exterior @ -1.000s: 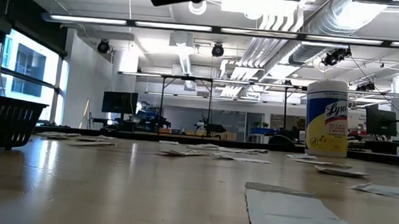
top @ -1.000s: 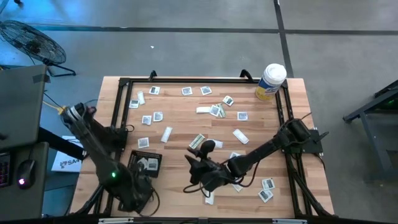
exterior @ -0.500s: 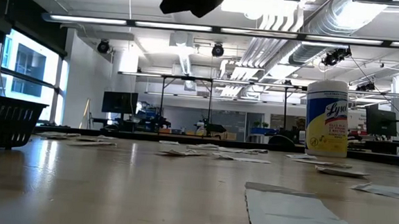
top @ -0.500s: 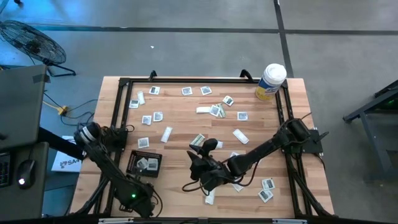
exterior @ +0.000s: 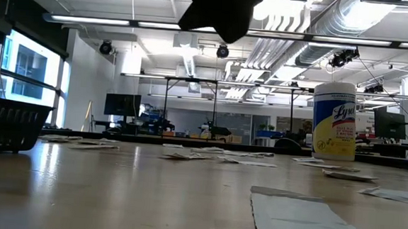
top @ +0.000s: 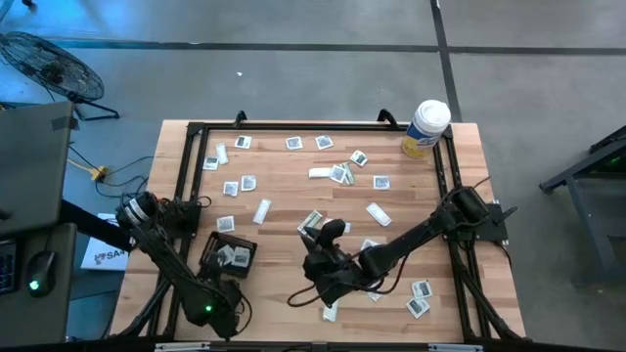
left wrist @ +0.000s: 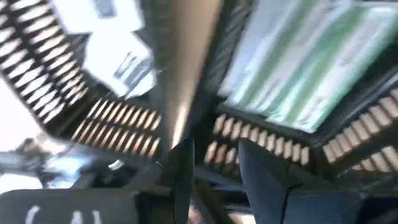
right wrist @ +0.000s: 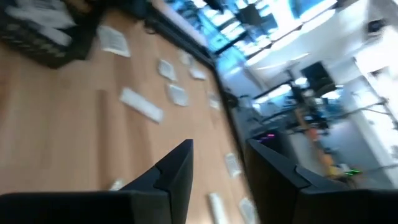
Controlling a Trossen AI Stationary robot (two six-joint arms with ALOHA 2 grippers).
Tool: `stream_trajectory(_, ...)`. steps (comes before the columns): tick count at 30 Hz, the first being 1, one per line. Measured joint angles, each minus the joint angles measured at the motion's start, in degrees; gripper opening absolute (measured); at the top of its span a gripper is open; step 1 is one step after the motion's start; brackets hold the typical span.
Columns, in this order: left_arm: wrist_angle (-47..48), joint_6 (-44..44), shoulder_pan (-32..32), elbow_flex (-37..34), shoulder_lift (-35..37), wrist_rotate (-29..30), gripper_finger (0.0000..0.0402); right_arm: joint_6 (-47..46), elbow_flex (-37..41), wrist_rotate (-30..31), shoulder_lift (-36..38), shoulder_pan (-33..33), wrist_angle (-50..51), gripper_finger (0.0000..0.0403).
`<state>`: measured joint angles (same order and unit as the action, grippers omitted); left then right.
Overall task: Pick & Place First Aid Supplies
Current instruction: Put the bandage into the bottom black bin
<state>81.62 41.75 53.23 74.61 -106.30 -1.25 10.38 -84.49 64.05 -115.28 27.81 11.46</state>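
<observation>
Releasing over the small black mesh tray [top: 227, 257] at seven o'clock, our left gripper [left wrist: 211, 158] parts its fingers narrowly above packets already inside. We keep it off-centre. Our right gripper [top: 315, 244], fingers parted and empty, hovers mid-table near scattered white packets [top: 262, 210].

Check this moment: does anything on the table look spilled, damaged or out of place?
Nothing looks damaged. The first aid packets lie scattered loose across the table, some at odd angles, and a few already sit in the black mesh tray. The wipes canister stands upright at the far corner.
</observation>
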Motion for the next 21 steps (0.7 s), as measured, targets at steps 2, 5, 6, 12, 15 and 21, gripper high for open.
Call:
stream_trajectory(2, 4.43, 2.22, -0.05, 1.60, 0.00, 0.45, 0.0126, -3.19, 0.00, -4.19, 0.00, -0.43, 2.38, 0.0138)
stream_trajectory(5, 8.84, 8.28, 0.03, 4.90, 0.44, 2.67, 0.0126, -9.55, 0.00, -11.99, 0.00, -2.35, 6.08, 0.0137)
stream_trajectory(6, 7.28, 9.57, 0.09, 5.44, 1.30, 3.61, 0.0126, -11.97, 0.00, -14.37, 0.00, -3.32, 7.09, 0.0137)
stream_trajectory(12, 0.25, 15.44, 0.83, 9.14, 4.96, 13.32, 0.0126, -22.96, 0.26, -32.22, -0.02, -10.70, 7.60, 0.0137)
stream_trajectory(15, -5.25, 15.16, 0.91, 9.46, 6.30, 18.98, 0.0127, -21.92, 3.52, -40.50, -0.02, -14.11, 4.76, 0.0137)
stream_trajectory(21, -8.61, 14.02, 1.18, 7.11, 6.14, 25.76, 0.0127, -17.63, 12.72, -50.30, -0.09, -17.97, -8.92, 0.0138)
